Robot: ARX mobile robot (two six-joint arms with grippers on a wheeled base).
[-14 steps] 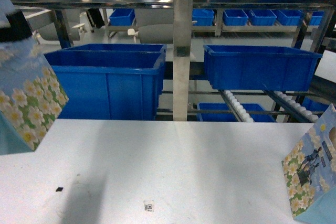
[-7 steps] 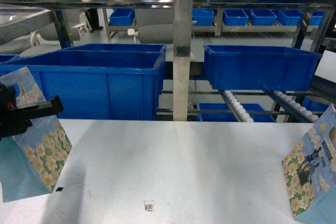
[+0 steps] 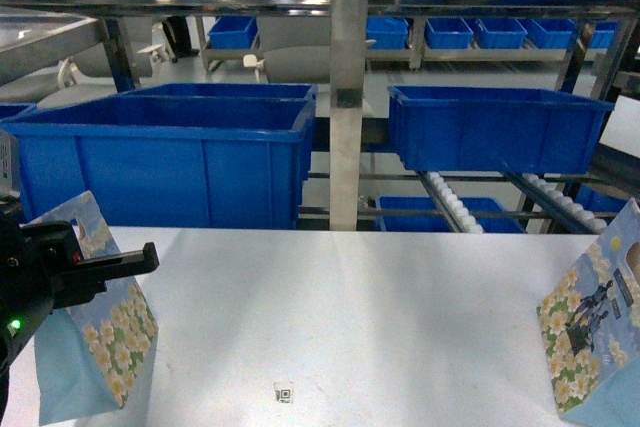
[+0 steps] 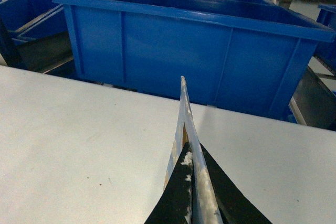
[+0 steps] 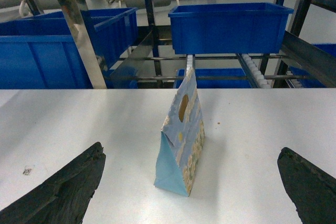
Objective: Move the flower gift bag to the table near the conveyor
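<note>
Black left hand (image 3: 120,265) at lower left pinching top edge of daisy-printed blue paper gift bag (image 3: 100,347) standing on matte white tabletop (image 3: 350,327), right hand (image 5: 194,182) fingers spread wide around a second flowered bag (image 5: 181,140)

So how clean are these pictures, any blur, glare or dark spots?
Head view: sharp; steel post shines; left gripper a dark silhouette. Left wrist view: gift bag's edge close and soft. Right wrist view: fingers black, blurred; second gift bag crisp.
</note>
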